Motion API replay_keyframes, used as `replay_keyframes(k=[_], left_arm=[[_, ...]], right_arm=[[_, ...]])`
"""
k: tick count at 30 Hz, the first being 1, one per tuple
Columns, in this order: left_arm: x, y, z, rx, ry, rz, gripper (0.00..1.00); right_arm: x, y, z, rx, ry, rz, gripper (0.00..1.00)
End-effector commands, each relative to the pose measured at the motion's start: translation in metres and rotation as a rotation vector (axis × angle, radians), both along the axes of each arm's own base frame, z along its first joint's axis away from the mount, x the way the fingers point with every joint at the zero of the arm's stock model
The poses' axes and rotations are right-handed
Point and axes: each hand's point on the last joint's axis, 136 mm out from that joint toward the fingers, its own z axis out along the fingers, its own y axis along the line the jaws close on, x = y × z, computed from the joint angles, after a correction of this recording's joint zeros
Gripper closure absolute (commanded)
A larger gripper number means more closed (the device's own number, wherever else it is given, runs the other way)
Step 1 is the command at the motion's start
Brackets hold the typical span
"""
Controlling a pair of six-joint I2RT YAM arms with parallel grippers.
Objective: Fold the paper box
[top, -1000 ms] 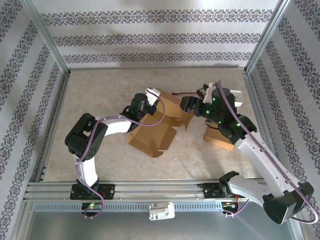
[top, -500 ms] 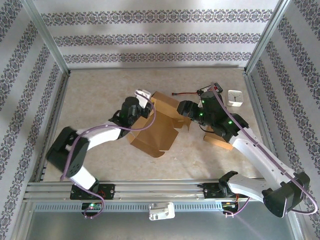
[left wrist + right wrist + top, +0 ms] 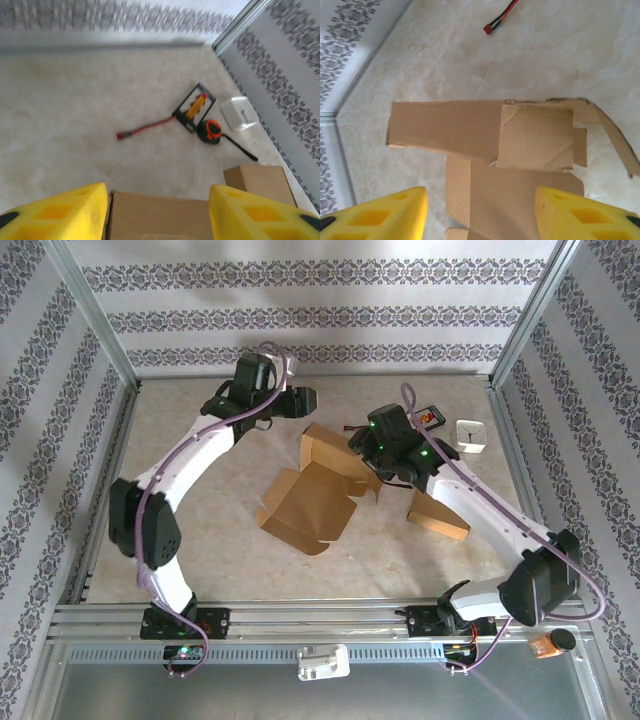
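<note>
The paper box [image 3: 312, 498] lies in the middle of the worktop, partly unfolded, with its flaps splayed toward the near side. A second ago my left gripper [image 3: 303, 400] was down on the box's far-left flap. Now that arm is stretched up toward the far edge, and the gripper is clear of the cardboard. In the left wrist view its yellow fingers [image 3: 60, 210] stand well apart with nothing between them, and only the box's far edge shows below.

The right gripper [image 3: 363, 446] has come in from the right and hangs over the box's far-right corner. Its fingers [image 3: 585, 215] are also spread wide. The cardboard panels lie flat beneath them, not pinched. The box itself sits much as it did.

Beyond the box a red cable [image 3: 145, 129] and a tape measure [image 3: 212, 131] lie on the worktop. A small white case [image 3: 240, 112] is near the far right corner, and a smaller cardboard box [image 3: 438, 516] rests by the right edge.
</note>
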Motion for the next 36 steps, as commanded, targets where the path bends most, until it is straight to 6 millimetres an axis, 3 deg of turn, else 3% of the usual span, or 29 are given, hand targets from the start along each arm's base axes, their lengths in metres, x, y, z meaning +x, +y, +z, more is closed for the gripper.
replay_keyframes(k=[1, 7, 12, 15, 21, 27, 30, 32, 34, 36], left_arm=[[-0.009, -0.008, -0.023, -0.007, 0.13, -0.081, 0.39], [0.009, -0.011, -0.054, 0.033, 0.152, -0.084, 0.28], [0.017, -0.019, -0.073, 0.025, 0.189, -0.11, 0.37], [0.009, -0.014, -0.082, 0.046, 0.226, -0.107, 0.45], [-0.008, -0.011, -0.078, -0.038, 0.238, -0.057, 0.58], [-0.023, -0.002, -0.074, -0.09, 0.229, 0.004, 0.59], [-0.03, 0.0, -0.075, -0.118, 0.236, 0.023, 0.54], [-0.034, -0.001, -0.077, -0.132, 0.24, 0.027, 0.52], [-0.038, -0.004, -0.078, -0.133, 0.236, 0.022, 0.51], [-0.04, -0.006, -0.081, -0.129, 0.244, 0.023, 0.51]], right_arm=[[0.021, -0.001, -0.001, 0.008, -0.011, -0.06, 0.44], [0.039, 0.003, -0.019, -0.016, 0.015, -0.046, 0.44], [0.05, 0.005, -0.032, -0.027, 0.018, -0.015, 0.49], [0.055, 0.009, -0.036, -0.002, 0.005, -0.009, 0.54], [0.061, 0.013, -0.037, -0.017, -0.005, 0.04, 0.6], [0.062, 0.025, -0.04, -0.064, -0.019, 0.187, 0.6], [0.059, 0.029, -0.042, -0.072, -0.015, 0.242, 0.6], [0.056, 0.031, -0.041, -0.077, -0.011, 0.267, 0.57], [0.052, 0.029, -0.041, -0.085, -0.006, 0.279, 0.45], [0.048, 0.03, -0.044, -0.088, 0.0, 0.297, 0.45]])
